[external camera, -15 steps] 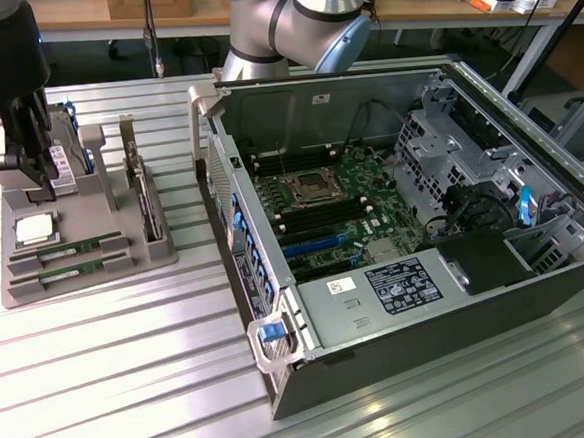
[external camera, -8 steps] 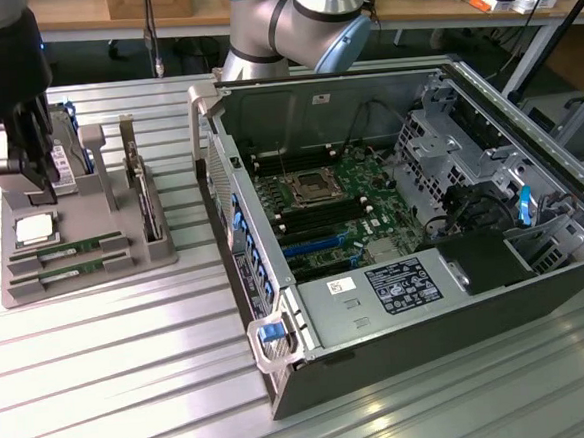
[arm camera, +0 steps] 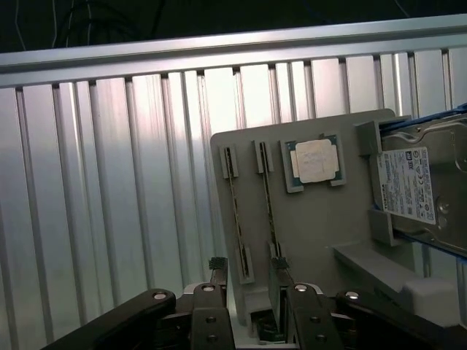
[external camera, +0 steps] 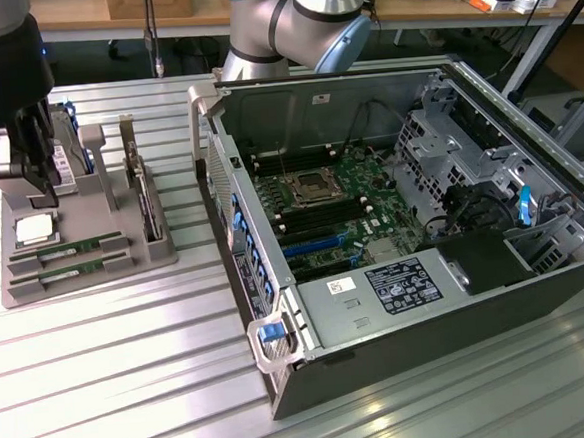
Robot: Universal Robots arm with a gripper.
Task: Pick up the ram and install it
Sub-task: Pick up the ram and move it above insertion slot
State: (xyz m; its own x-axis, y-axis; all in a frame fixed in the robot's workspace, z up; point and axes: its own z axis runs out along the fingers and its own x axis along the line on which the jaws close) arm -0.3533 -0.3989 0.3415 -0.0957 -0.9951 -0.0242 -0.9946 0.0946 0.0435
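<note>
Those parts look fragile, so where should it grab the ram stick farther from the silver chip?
Probably by its exposed top edge, from straight above. The ram stick stands on edge in a narrow slot of the grey holder, so only that long thin edge is free; pinch across its two flat faces near mid-length. The open gripper hangs over the holder.

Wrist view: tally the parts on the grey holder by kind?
RAM sticks: 2
CPU: 1
Drive: 1
Total: 4
</note>
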